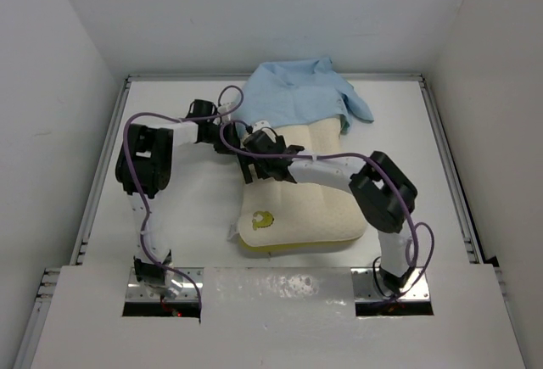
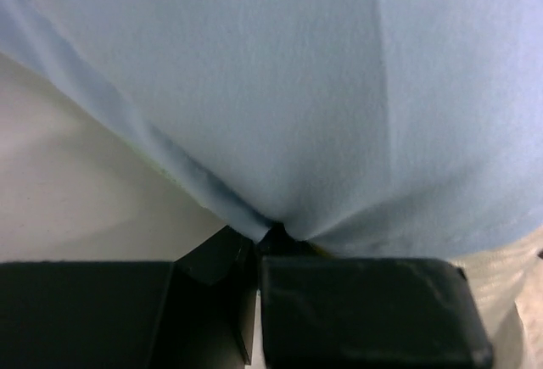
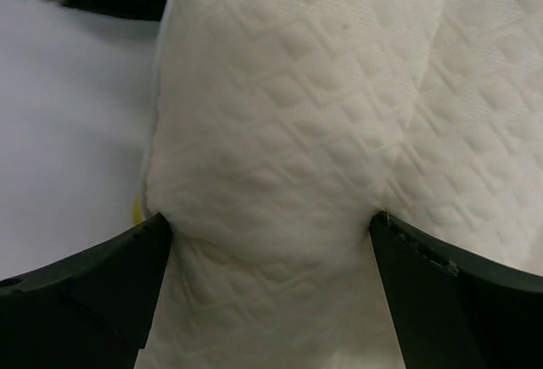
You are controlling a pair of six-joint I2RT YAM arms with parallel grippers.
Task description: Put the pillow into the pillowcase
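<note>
Top external: pillow [image 1: 310, 195] lies flat on the white tabletop [image 1: 187, 216], long side running away from the arm bases. Its yellow edge band [image 1: 293, 246] is at the near end, with a yellow-green mark [image 1: 261, 219] on the near-left corner. Pillowcase [image 1: 297, 89], light blue side up, is bunched at the pillow's far end and lies over that end. Cannot tell from here whether the pillow tip is inside the sack or just under it.

Left fingers [image 1: 229, 134] are at the near-left corner of the pillowcase, just beside the pillow's far-left edge. Right fingers [image 1: 249, 168] sit on the pillow's left edge, just nearer the bases than the left fingers; the two are close together. Most of the pillow lies to the right of the right fingers and nearer the bases. The bulk of the pillowcase lies beyond both pairs and to their right.

Left wrist: left fingers [image 2: 288, 276] are clenched on a pinch of pillowcase [image 2: 280, 89]. Blue cloth fans out from the pinch point and fills the view ahead of them. Pale tabletop [image 2: 68, 174] shows to their left, and a bit of quilted pillow [image 2: 509, 284] to their right.

Right wrist: right fingers [image 3: 93, 284] are spread wide but grasping. A fat fold of the quilted pillow [image 3: 280, 131] bulges between them and touches both inner faces. The pillow carries on ahead of them and to their right. Bare tabletop [image 3: 68, 114] is to their left, with a sliver of yellow just beside the left finger.
</note>
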